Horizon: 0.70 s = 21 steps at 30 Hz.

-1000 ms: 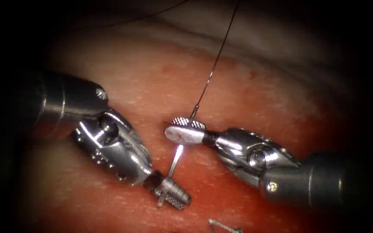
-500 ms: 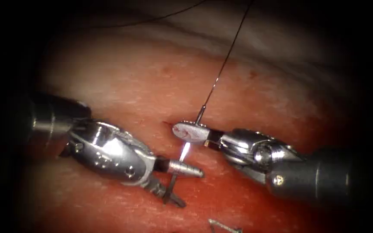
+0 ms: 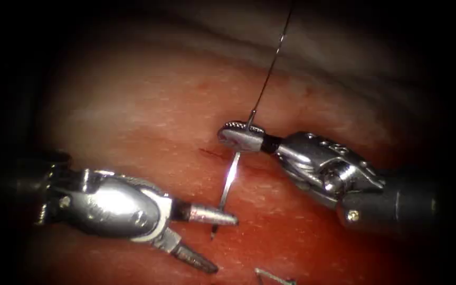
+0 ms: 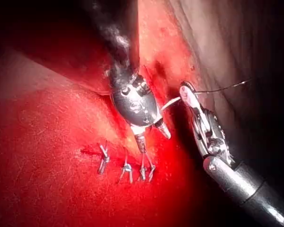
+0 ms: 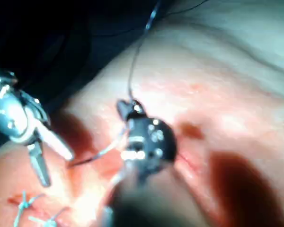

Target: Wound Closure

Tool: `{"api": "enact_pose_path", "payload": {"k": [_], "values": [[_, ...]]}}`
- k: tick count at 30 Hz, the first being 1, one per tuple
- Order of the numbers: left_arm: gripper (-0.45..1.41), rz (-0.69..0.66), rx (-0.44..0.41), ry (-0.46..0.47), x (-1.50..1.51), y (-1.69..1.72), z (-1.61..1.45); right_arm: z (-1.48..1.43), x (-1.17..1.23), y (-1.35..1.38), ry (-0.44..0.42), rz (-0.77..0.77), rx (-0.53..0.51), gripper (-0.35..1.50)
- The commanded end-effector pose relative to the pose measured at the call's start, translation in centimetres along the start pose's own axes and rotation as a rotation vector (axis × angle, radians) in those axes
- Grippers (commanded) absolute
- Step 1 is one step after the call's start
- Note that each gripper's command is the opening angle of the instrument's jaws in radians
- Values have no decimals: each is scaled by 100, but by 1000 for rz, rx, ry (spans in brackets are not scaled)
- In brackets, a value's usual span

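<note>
**Needle held near its thread end, left pincer spread below it**

While my left pincer (image 3: 215, 240) lies low over the tissue (image 3: 133, 121) with its two jaws spread wide and gripping nothing, its upper jaw points toward the needle's shaft and its lower jaw angles down and away. From the left wrist view the same tool (image 4: 151, 137) shows its jaws parted just above a row of tied stitches (image 4: 125, 165). Just past the tip of my upper left jaw runs the needle (image 3: 229, 179), a bright curve standing clear of the tissue, its point hanging beside that jaw and its other end rising into my right pincer (image 3: 241, 136). Those right jaws are clamped on the needle close to the end where the thread joins. Up from that grip the thread (image 3: 270, 68) climbs away toward the far edge of the tissue. A small dark cut (image 3: 211, 153) sits just to the left of my right jaws.
</note>
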Motion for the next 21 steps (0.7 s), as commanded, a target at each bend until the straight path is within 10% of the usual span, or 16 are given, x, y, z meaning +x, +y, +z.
{"api": "enact_pose_path", "payload": {"k": [1,14,17,21], "values": [[78,-8,-3,1,-6,4,6,5,5,5,21,-38,-6,-35],[70,-192,210,-175,-38,-42,-3,-8,31,45,185,-539,-11,-35],[0,-272,241,-257,-67,-61,-5,4,36,54,204,-701,0,-35],[-26,-347,285,-331,-107,-72,-8,18,22,64,256,-803,16,-35]]}}
